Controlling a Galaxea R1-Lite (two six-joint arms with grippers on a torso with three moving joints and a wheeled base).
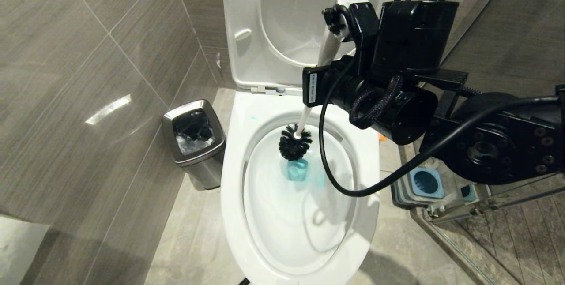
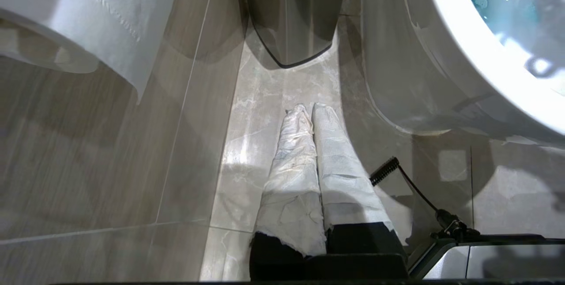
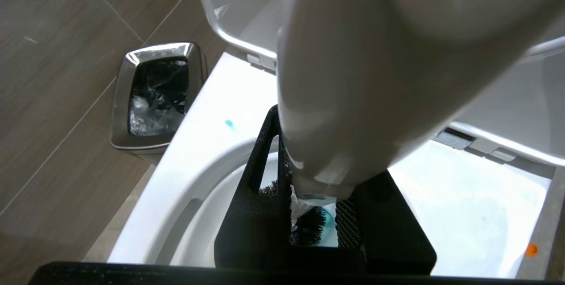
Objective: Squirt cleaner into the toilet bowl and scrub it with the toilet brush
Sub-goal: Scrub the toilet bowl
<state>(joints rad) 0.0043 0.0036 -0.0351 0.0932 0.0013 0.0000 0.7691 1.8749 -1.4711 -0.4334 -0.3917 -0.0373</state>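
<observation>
- Toilet bowl [image 1: 234, 161] fills the head view's centre, seat and lid raised, steel bin [image 1: 194, 144] just beside it at left
- Toilet brush [image 1: 295, 143] hangs bristles-down inside the bowl, above turquoise cleaner [image 1: 298, 171]
- Right gripper [image 1: 329, 62], upper right, is clamped on the brush's white handle
- Left gripper [image 2: 311, 110], fingers pressed together, points at the floor

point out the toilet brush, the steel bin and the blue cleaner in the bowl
toilet brush [image 1: 295, 143], head view, on the black bristle head
steel bin [image 1: 207, 168], head view, on its front wall
cleaner [image 1: 297, 170], head view, on the turquoise pool under the brush
</observation>
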